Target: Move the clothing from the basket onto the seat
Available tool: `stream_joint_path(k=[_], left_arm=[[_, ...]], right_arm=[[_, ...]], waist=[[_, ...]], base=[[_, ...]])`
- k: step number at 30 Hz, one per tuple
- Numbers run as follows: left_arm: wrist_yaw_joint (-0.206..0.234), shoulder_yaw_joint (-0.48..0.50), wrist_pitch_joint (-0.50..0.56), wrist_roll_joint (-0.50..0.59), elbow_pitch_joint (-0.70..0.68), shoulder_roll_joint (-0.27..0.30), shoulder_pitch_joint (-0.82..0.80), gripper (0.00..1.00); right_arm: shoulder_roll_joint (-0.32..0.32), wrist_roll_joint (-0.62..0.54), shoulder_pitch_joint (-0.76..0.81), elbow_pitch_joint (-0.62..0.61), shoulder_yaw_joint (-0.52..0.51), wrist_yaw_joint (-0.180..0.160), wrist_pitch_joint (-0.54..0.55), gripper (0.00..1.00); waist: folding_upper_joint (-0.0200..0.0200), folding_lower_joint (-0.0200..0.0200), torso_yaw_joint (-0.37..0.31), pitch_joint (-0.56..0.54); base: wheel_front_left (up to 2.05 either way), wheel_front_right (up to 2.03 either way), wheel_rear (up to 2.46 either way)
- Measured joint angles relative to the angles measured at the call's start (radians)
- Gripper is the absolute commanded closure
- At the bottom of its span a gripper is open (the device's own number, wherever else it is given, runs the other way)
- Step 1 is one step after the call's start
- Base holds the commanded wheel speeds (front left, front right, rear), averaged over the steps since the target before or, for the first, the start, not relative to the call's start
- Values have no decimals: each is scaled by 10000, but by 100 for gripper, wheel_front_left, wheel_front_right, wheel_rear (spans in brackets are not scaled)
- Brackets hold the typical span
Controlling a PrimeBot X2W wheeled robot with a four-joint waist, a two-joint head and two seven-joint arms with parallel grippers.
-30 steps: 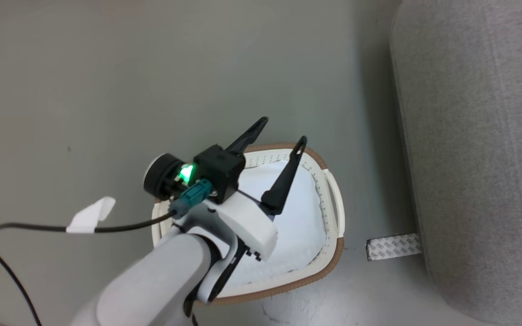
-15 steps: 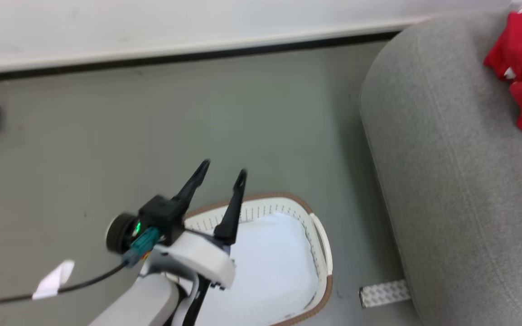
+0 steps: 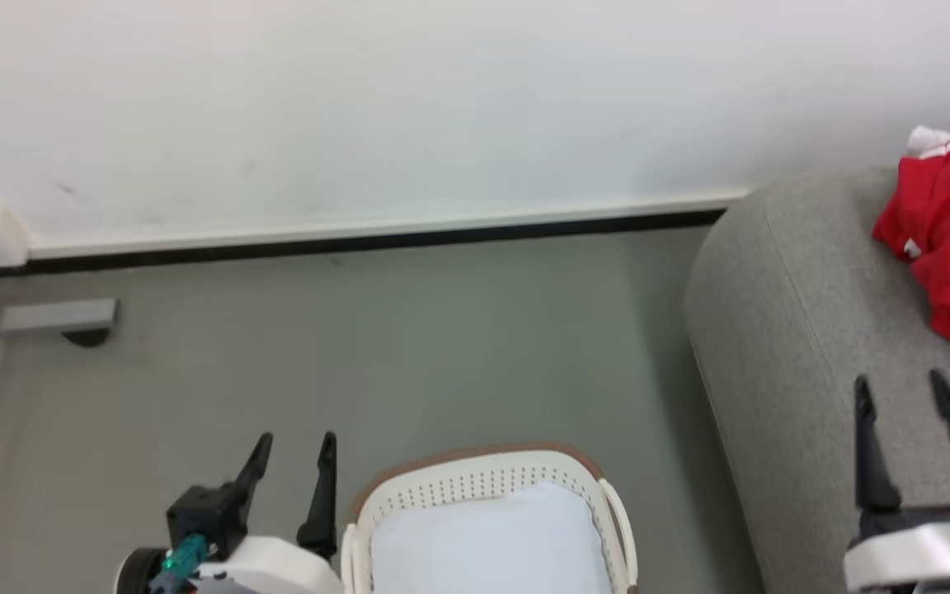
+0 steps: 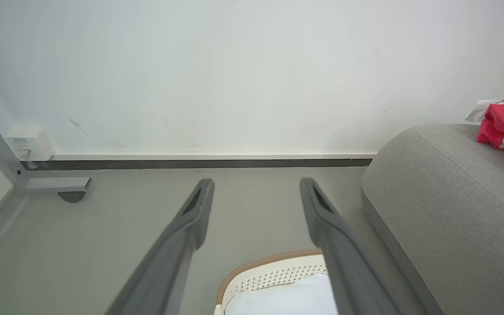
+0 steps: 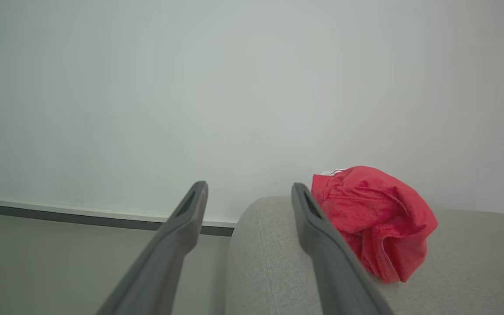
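- While both pairs of jaws stand wide apart with nothing between them, the clothing (image 3: 949,239) lies in a crumpled red heap on the seat (image 3: 788,330). It is ahead of the right gripper (image 3: 897,381), off to the right of its fingertips and clear of them
- Right gripper: fingers point up the head view over the grey upholstery, jaws spread and empty
- Right wrist view: the red heap sits just beyond that view's right-hand finger (image 5: 326,249) and to its right (its lower left edge is hidden behind that finger). A bit of white trim shows at the heap's top
- Left gripper (image 3: 296,441): jaws spread, holding nothing, over grey floor (image 3: 442,355). The basket (image 3: 475,458) stands just to the right of its right finger; cannot tell whether they touch
- Basket: brown rim, perforated cream wall, with a flat white pad (image 3: 483,544) lying inside
- Left wrist view: the basket's far rim shows low between the two fingers, partly behind the right-hand one. The seat's rounded end lies right of the jaws, with the clothing on top at far right, well apart from this gripper
- Ahead of both grippers: white wall (image 3: 442,99) with a dark skirting strip (image 3: 359,243) along its foot
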Motion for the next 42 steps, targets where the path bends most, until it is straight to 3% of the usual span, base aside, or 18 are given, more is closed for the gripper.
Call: stream_joint_path(k=[5,10,23,31,42], left_arm=[[-403,1106,-10,736,69,-430,923,0],[-1081,2167,-10,1482,182,-901,1725,0],[-2429,4648,-10,2922,911,-2199,2507,0],[-3076,5448,-10,3555,1170,-2637,2510,0],[-3572,5992,-10,4102,1283,-2978,2508,0]], right_arm=[[31,205,981,-50,660,0,0,0],[42,531,1463,142,1177,0,0,0],[38,1028,1754,713,1820,0,2,0],[36,1164,1641,861,1885,0,2,0],[38,1310,1631,917,2013,0,2,0]], waist=[[0,1,280,-601],[0,1,418,-1015],[0,2,555,-1426],[0,3,774,-1469],[0,4,744,-1453]], base=[[0,0,0],[0,0,0],[0,0,0],[0,0,0],[0,0,0]])
